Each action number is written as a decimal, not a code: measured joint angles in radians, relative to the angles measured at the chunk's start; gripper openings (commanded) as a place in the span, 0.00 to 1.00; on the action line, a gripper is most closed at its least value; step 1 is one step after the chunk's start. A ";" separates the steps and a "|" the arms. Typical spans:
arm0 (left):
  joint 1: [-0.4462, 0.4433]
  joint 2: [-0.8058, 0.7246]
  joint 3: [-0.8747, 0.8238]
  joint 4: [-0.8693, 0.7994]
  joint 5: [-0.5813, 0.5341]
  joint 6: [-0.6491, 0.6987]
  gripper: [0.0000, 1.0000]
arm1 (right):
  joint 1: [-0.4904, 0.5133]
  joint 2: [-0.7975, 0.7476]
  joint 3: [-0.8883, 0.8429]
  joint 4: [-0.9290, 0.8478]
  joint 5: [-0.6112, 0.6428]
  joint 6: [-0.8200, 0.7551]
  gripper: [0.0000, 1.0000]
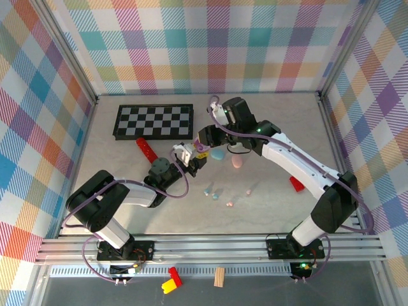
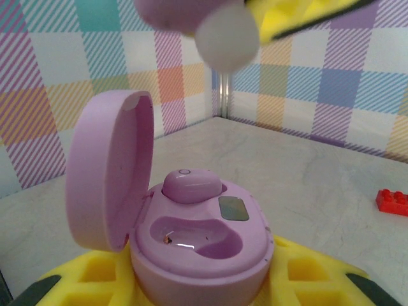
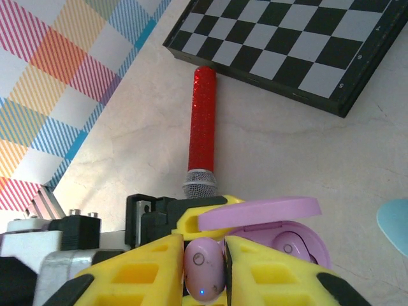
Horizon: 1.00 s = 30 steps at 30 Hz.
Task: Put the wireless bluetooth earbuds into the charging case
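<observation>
Smooth, pale marbled table (image 1: 287,121) under everything. At its back, a flat black-and-white chequered board (image 1: 153,121). Just in front of that, a red glitter-coated toy microphone (image 3: 203,127) with a silver mesh head. In the left gripper (image 1: 191,159), yellow ribbed pads narrowed hard on a glossy lilac pebble-shaped plastic charging case (image 2: 204,255), its hinged lid (image 2: 108,172) open and upright. Directly above, the right gripper (image 3: 204,284), pinched almost closed on a rounded lilac plastic earbud (image 3: 204,255). Seated in the case's far socket, a second lilac earbud (image 2: 191,185); near socket (image 2: 197,236) a smooth hollow. Loose on the table, well apart from the case: tiny blue earbuds (image 1: 207,190) and tiny pink earbuds (image 1: 229,204).
</observation>
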 measured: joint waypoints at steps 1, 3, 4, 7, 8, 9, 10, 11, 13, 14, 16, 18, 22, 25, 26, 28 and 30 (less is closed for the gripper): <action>0.000 0.000 0.001 0.004 -0.003 -0.003 0.28 | 0.000 0.000 0.000 -0.001 0.002 -0.001 0.22; 0.000 0.001 0.001 0.006 -0.010 -0.008 0.28 | 0.000 0.000 0.000 0.000 0.008 -0.003 0.22; 0.000 0.001 0.002 0.005 -0.014 -0.014 0.28 | 0.000 0.000 0.000 0.000 0.011 -0.003 0.22; 0.000 0.001 0.007 0.006 -0.022 -0.023 0.28 | 0.000 0.000 0.000 0.000 0.019 -0.006 0.22; 0.000 0.001 0.009 0.006 -0.022 -0.024 0.28 | 0.000 0.001 0.000 0.001 0.019 -0.006 0.22; 0.000 0.001 0.011 0.005 -0.022 -0.026 0.28 | 0.000 0.002 0.000 0.002 0.019 -0.006 0.22; 0.000 0.001 0.014 0.006 -0.022 -0.028 0.28 | 0.000 0.005 0.000 0.003 0.018 -0.006 0.22; 0.000 0.001 0.016 0.006 -0.021 -0.031 0.28 | 0.000 0.010 0.000 0.005 0.018 -0.006 0.22; -0.001 0.001 0.018 0.006 -0.021 -0.038 0.28 | 0.000 0.021 0.000 0.005 0.018 -0.006 0.22; -0.001 0.001 0.019 0.006 -0.021 -0.041 0.28 | 0.000 0.028 0.000 0.005 0.018 -0.006 0.22; -0.001 0.001 0.019 0.006 -0.021 -0.045 0.28 | 0.000 0.042 0.000 0.004 0.018 -0.006 0.22; -0.001 0.001 0.019 0.006 -0.021 -0.049 0.28 | 0.000 0.051 0.000 0.005 0.017 -0.006 0.22; -0.001 0.001 0.019 0.006 -0.021 -0.052 0.28 | 0.000 0.064 0.000 0.008 0.014 -0.006 0.22; -0.002 0.001 0.019 0.004 -0.025 -0.053 0.28 | 0.000 0.075 0.000 0.011 0.013 -0.006 0.22; -0.002 0.001 0.019 0.002 -0.028 -0.055 0.28 | 0.000 0.077 0.000 0.012 0.013 -0.006 0.22; -0.002 0.001 0.019 -0.003 -0.030 -0.060 0.28 | 0.000 0.081 0.000 0.014 0.010 -0.006 0.22; -0.002 0.001 0.019 -0.004 -0.033 -0.064 0.28 | 0.000 0.083 0.000 0.017 0.006 -0.002 0.24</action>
